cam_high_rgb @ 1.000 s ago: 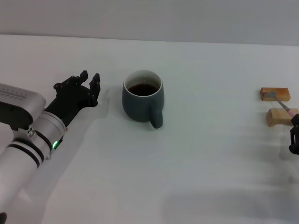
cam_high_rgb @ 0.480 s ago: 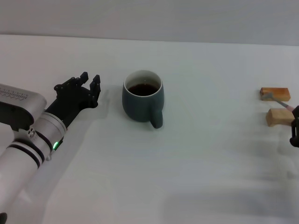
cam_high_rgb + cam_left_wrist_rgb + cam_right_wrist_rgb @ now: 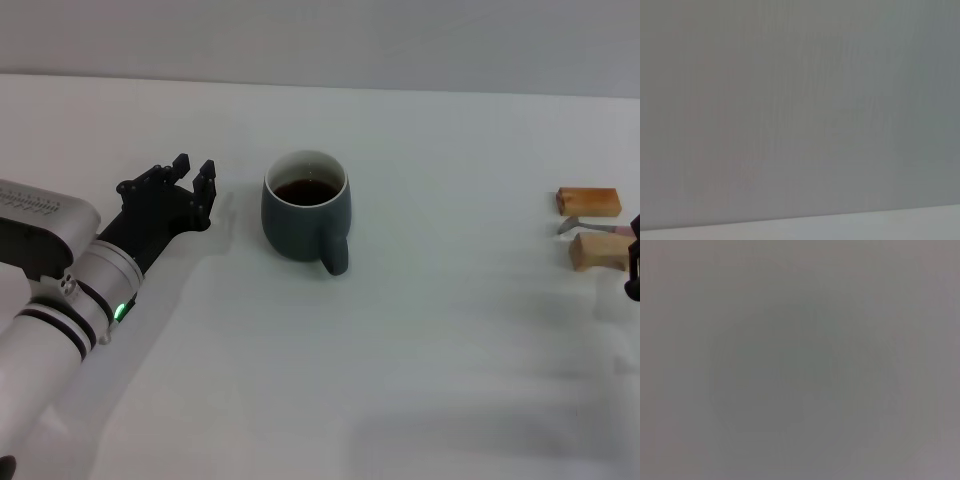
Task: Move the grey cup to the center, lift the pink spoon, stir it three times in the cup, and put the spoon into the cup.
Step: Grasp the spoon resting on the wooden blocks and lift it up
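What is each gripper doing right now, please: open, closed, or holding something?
Left gripper: open, holding nothing, beside the grey cup.
Right gripper: only just in view at the table's right edge, holding the pink spoon.

I'm seeing the pink spoon (image 3: 596,227) shifting in my right hand over its two wooden blocks (image 3: 590,202): a second ago its metal bowl was lying on top of the far block, and now the bowl is dropping into the gap between the far block and the near block (image 3: 598,251), with the shaft turning nearly level. My right hand (image 3: 633,282) is sliding further off the right edge of the head view, so only a dark sliver of it is showing beside the near block.
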You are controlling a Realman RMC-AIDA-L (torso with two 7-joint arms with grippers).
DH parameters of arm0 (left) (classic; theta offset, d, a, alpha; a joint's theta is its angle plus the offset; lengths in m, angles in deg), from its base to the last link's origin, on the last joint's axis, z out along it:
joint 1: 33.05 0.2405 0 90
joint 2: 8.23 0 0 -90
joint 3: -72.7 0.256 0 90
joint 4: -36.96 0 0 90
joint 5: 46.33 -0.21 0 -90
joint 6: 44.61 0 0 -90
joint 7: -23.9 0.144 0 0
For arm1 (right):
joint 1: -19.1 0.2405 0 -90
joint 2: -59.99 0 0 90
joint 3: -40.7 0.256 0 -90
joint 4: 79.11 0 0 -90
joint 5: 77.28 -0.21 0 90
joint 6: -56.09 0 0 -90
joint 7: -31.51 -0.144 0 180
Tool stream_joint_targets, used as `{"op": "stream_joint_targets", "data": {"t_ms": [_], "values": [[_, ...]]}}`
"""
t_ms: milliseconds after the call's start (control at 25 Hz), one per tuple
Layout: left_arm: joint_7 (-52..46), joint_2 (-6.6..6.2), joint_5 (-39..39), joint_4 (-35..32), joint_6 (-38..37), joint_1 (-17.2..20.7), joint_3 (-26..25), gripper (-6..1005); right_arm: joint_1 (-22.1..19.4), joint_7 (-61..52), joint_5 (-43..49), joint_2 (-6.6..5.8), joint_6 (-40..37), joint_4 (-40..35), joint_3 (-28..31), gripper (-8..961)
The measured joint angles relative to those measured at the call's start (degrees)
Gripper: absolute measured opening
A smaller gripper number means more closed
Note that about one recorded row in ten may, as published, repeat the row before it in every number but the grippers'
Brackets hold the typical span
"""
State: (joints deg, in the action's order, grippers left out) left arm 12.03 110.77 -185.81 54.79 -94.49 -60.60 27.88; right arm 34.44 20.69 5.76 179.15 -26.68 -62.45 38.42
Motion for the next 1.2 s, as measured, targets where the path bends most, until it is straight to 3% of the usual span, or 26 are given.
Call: {"op": "stream_joint_targets", "data": {"t_ms": [1200], "values": [[0.00,0.00,0.00,0.01,-0.04,0.31,0.00,303,5.25,0.00,-0.08,-0.07,-0.50,-2.18,4.25,103]]}}
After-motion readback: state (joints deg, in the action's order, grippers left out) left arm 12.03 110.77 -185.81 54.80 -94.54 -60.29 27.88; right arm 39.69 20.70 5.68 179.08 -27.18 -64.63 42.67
